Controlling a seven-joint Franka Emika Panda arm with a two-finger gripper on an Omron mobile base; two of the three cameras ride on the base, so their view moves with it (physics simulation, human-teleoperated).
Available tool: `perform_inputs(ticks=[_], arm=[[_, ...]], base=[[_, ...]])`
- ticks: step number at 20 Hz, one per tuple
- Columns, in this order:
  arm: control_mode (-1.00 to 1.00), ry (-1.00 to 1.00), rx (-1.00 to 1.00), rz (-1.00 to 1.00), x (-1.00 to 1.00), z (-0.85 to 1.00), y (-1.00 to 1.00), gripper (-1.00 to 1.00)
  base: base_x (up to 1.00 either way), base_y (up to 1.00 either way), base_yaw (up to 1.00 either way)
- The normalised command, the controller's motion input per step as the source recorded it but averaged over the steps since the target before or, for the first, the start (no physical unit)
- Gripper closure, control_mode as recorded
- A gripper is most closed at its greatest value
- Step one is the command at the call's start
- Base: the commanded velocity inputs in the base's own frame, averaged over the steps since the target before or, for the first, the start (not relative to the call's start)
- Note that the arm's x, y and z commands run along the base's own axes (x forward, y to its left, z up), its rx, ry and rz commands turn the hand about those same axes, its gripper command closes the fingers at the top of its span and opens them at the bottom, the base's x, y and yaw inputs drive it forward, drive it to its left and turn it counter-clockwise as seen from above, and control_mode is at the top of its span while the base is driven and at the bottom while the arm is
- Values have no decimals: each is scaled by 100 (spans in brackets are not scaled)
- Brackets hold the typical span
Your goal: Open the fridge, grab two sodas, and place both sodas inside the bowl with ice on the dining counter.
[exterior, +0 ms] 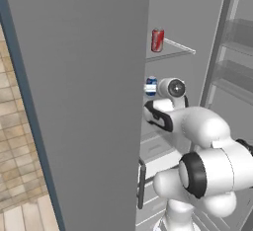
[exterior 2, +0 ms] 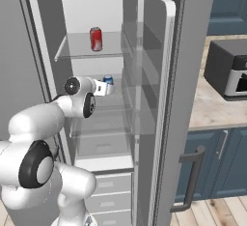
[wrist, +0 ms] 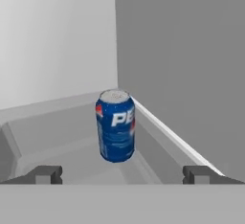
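The fridge (exterior 2: 159, 51) stands open, its grey door (exterior: 79, 101) shut across the left base view and its other door, lined with clear shelves, hanging open in the right base view. Inside, the walls are plain pale grey. A red soda can (exterior 2: 96, 38) stands upright on the upper glass shelf (exterior 2: 77, 51), close to the front edge. One shelf lower, the blue soda can (wrist: 115, 125) stands upright near the right inner wall. The gripper (wrist: 122, 174) reaches into that level, its jaws spread fully wide and holding nothing; the blue can sits just ahead, between the two fingertips (wrist: 45, 174) but apart from them. Beside the fridge, a beige stone counter (exterior 2: 212, 109) over dark blue cabinets (exterior 2: 217, 162) carries a dark toaster oven (exterior 2: 229, 70). The floor is pale wood planks (exterior: 20, 175).
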Motion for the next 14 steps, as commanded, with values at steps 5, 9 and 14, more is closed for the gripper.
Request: perform_inputs(ticks=[5,9,14], arm=[[-100,0,0,1,24,0,0,-100],[-100,0,0,3,26,0,0,-100],[-100,0,0,2,26,0,0,-100]], base=[[0,0,0],[0,0,0],[0,0,0]])
